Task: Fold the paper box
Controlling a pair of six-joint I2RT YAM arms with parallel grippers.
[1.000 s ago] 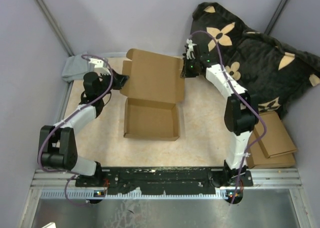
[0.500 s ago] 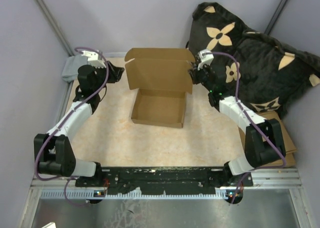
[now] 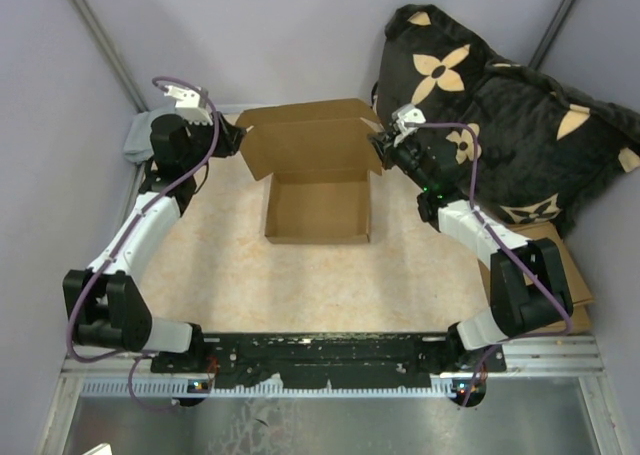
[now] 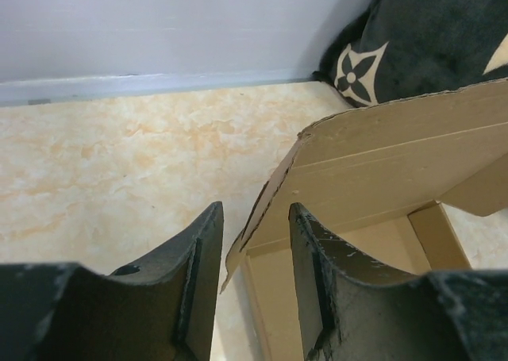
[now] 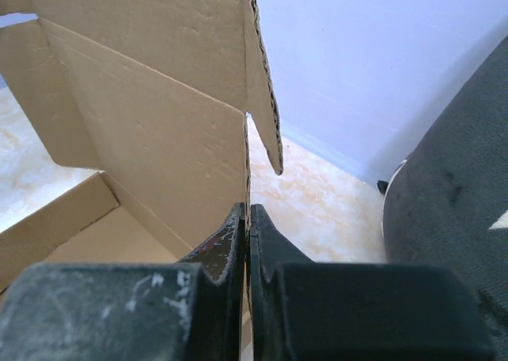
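Note:
The paper box (image 3: 318, 210) is plain brown cardboard and lies mid-table with its tray open and its lid (image 3: 312, 143) tilted up at the back. My left gripper (image 3: 236, 135) is at the lid's left corner. In the left wrist view it (image 4: 255, 218) stands open, and the edge of the lid's side flap (image 4: 373, 155) runs between its fingers, which stand apart from it. My right gripper (image 3: 379, 147) holds the lid's right edge. The right wrist view shows it (image 5: 248, 214) shut on the cardboard lid (image 5: 143, 99).
A black cushion with beige flowers (image 3: 500, 95) fills the back right, close behind my right arm. Flat cardboard pieces (image 3: 548, 280) are stacked at the right. A grey cloth (image 3: 143, 135) lies in the back left corner. Walls close in on the beige table (image 3: 230, 275).
My left gripper has opened, let go of the lid's left flap and drawn back-left. The right arm has swung the lid more upright, and the box has shifted slightly right.

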